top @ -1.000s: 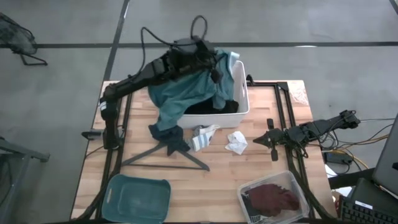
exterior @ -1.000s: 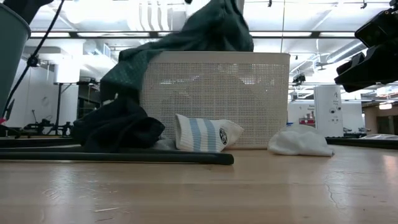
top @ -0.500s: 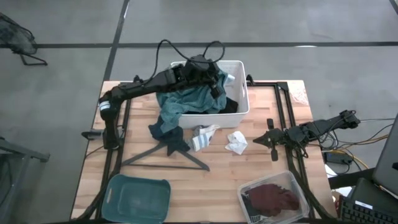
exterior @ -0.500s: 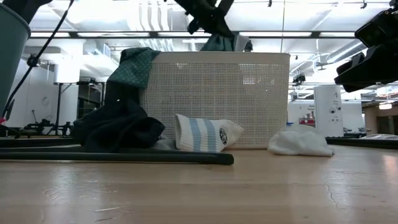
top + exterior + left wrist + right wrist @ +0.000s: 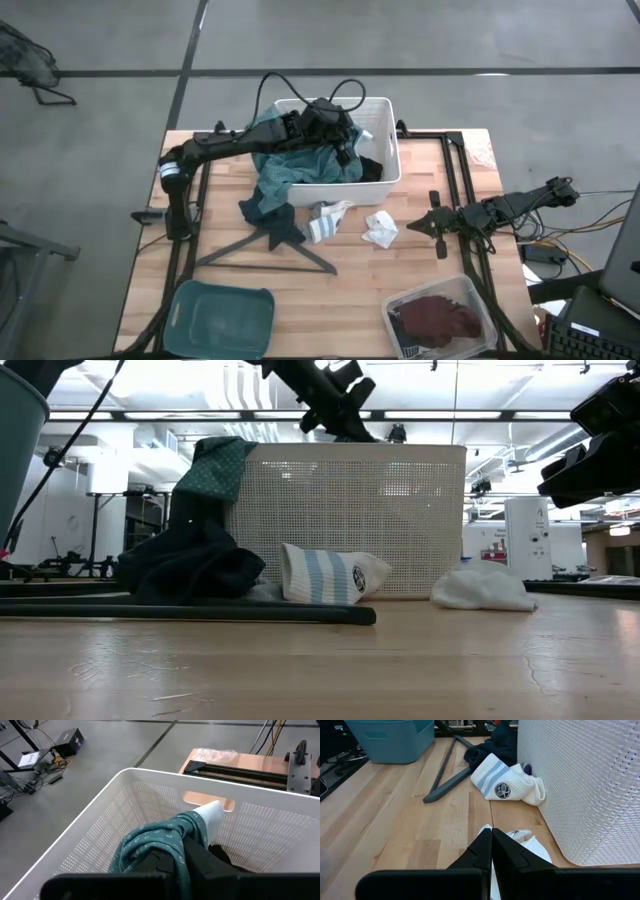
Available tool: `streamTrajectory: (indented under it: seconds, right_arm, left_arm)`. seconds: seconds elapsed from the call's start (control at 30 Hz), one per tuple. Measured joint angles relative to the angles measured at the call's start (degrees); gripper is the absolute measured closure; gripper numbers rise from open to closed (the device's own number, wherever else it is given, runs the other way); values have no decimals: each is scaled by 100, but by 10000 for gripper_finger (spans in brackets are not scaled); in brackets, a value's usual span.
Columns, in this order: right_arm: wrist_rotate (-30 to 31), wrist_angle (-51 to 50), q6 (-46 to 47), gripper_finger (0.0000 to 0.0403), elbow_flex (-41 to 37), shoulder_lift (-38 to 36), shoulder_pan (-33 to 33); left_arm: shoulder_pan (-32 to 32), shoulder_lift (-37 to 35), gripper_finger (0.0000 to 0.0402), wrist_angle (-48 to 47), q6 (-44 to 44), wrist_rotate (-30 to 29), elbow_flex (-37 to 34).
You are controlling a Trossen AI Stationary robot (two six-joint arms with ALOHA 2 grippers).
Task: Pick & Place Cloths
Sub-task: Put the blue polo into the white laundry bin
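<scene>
My left gripper (image 5: 340, 135) reaches into the white basket (image 5: 390, 150) and is shut on the large teal-green cloth (image 5: 295, 165). That cloth spills over the basket's left rim (image 5: 215, 465) and down the side toward the navy cloth (image 5: 268, 212) on the table. A black piece (image 5: 370, 170) lies inside the basket. A striped sock (image 5: 328, 220) and a small white cloth (image 5: 380, 230) rest on the table by the basket's near wall. The maroon cloth (image 5: 440, 318) sits in a clear container. My right gripper (image 5: 436, 226) waits shut, right of the white cloth. My left gripper pinches a bunched fold of the teal-green cloth (image 5: 172, 837) between its two fingers (image 5: 200, 862), coming from above and slanting down into the basket. The rest of the cloth trails slack over the basket's left rim.
A dark grey hanger (image 5: 265, 255) lies on the table near the navy cloth. A teal bin (image 5: 222, 318) stands at the near left corner and the clear container (image 5: 475, 300) at the near right. Bare wood shows between the hanger and the container.
My left gripper has come down, still shut on the teal-green cloth, from above the basket to inside it. The lifted part of the cloth has sunk into the basket, while the part over the left rim stayed draped.
</scene>
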Motion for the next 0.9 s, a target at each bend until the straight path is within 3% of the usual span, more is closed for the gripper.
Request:
streamTrajectory:
  seconds: [0.47, 0.73, 0.9]
  right_arm:
    - [0, 1, 0, 394, 0, 0, 0]
    - [0, 0, 0, 394, 0, 0, 0]
    - [-2, -1, 0, 394, 0, 0, 0]
  left_arm:
    - [4, 0, 379, -62, -169, 150, -467]
    - [4, 0, 346, -270, -319, 297, -672]
    - [4, 0, 296, -313, -405, 297, -684]
